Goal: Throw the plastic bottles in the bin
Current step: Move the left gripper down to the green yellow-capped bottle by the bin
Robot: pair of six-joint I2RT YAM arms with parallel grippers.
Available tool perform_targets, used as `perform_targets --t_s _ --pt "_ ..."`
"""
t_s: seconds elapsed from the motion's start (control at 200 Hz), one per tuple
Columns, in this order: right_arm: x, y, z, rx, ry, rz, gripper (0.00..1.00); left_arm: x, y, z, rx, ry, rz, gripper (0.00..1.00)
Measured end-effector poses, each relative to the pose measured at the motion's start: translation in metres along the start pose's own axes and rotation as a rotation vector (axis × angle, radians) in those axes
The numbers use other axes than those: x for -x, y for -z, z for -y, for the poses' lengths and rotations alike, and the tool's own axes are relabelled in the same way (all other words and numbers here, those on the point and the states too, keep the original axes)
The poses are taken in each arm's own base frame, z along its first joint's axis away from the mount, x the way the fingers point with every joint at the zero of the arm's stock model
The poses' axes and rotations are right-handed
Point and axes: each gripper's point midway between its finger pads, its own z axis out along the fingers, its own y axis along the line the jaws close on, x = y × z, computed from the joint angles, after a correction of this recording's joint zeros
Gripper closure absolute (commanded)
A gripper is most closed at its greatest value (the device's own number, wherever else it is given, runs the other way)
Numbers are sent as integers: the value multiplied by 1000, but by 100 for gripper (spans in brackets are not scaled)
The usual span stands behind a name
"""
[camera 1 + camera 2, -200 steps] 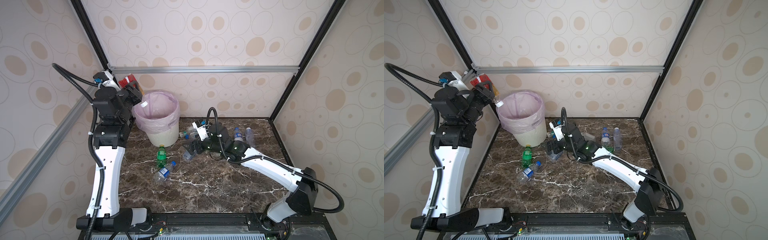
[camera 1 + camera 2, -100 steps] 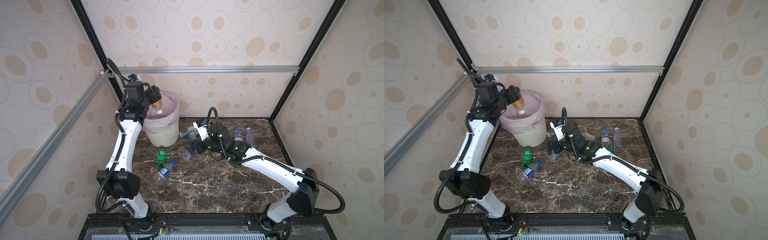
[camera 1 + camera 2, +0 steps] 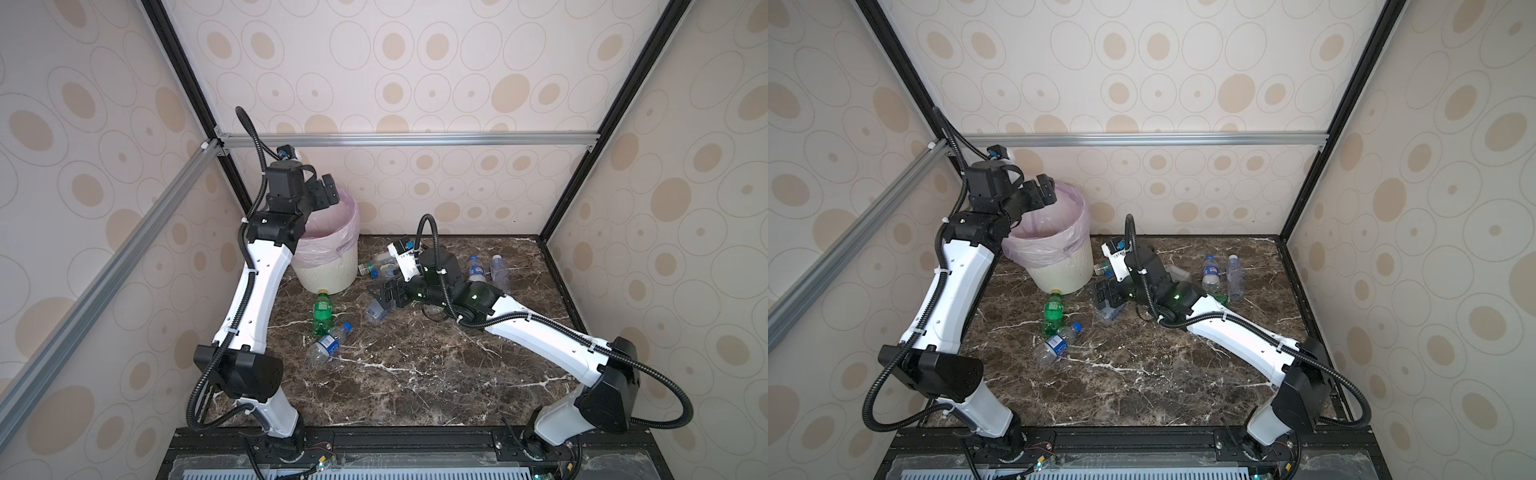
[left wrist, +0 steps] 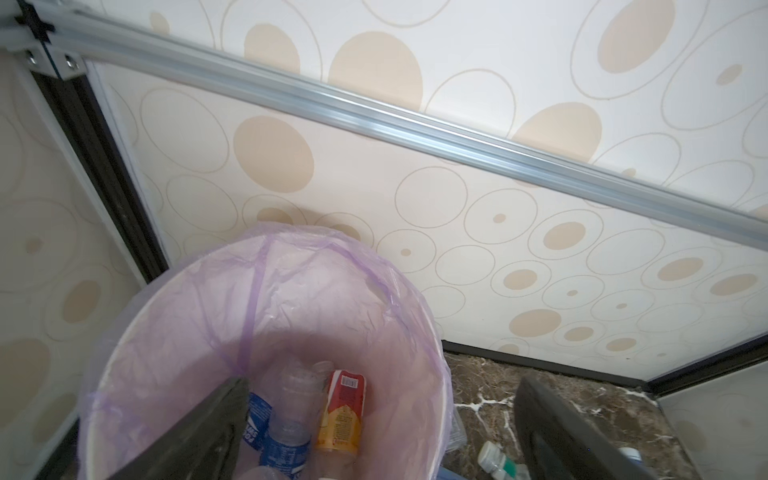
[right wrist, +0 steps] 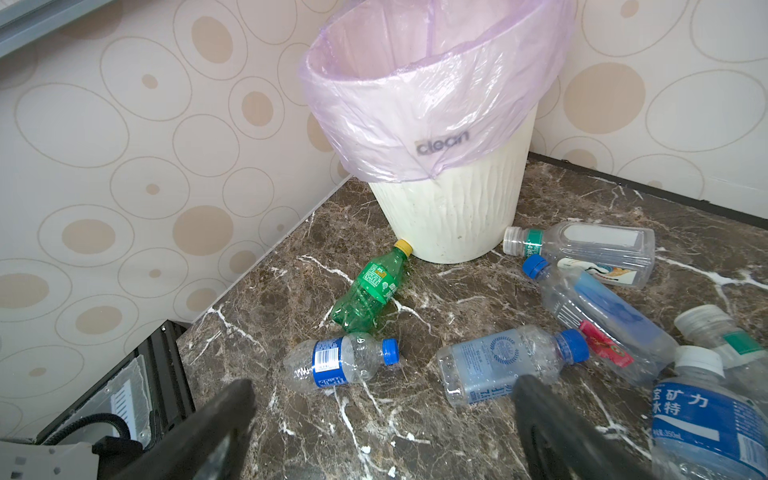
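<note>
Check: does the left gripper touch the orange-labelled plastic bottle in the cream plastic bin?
Apart. Left wrist view: bottle lies in bin, clear of left gripper.

Bare across the near half of the tabletop (image 3: pixel 415 386), room to sweep side to side. Blocked in the back left corner by the bin (image 3: pixel 332 276) (open mouth clear from above, under the spread left gripper (image 3: pixel 327 192)). Cluttered at its foot by a green bottle (image 3: pixel 322 311), cap touching the bin, and a blue-labelled bottle (image 3: pixel 330 343) just beside. Crowded right of the bin by a cluster of bottles (image 5: pixel 598 307), just beside the wide-open right gripper (image 5: pixel 382 399). Tight farther right, past two more bottles (image 3: pixel 476 270).
</note>
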Motion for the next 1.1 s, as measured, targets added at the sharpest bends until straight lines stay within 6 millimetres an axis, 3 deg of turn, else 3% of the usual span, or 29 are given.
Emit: perform_targets --t_s 0.165,0.345,0.45,0.665,0.745,0.94,1.1 --pt "-1 0 3 -14 -6 -4 0 -6 1 -1 62 -100 2 1" --pt "-3 0 6 -35 -21 -9 0 -51 1 -18 97 -151 -57 1" --pt "-8 -1 9 -46 -33 -17 0 -70 15 -25 90 -163 -78 1" --pt "-28 -6 19 -90 -56 -52 0 -74 47 -26 56 -136 -81 1" --pt "-36 -7 22 -106 -69 -65 0 -96 55 -31 50 -116 -131 1" --pt "-51 -9 31 -148 -103 -89 0 -180 79 -54 69 -85 -326 1" --pt "-58 -10 30 -160 -112 -98 0 -214 95 -63 76 -51 -395 1"
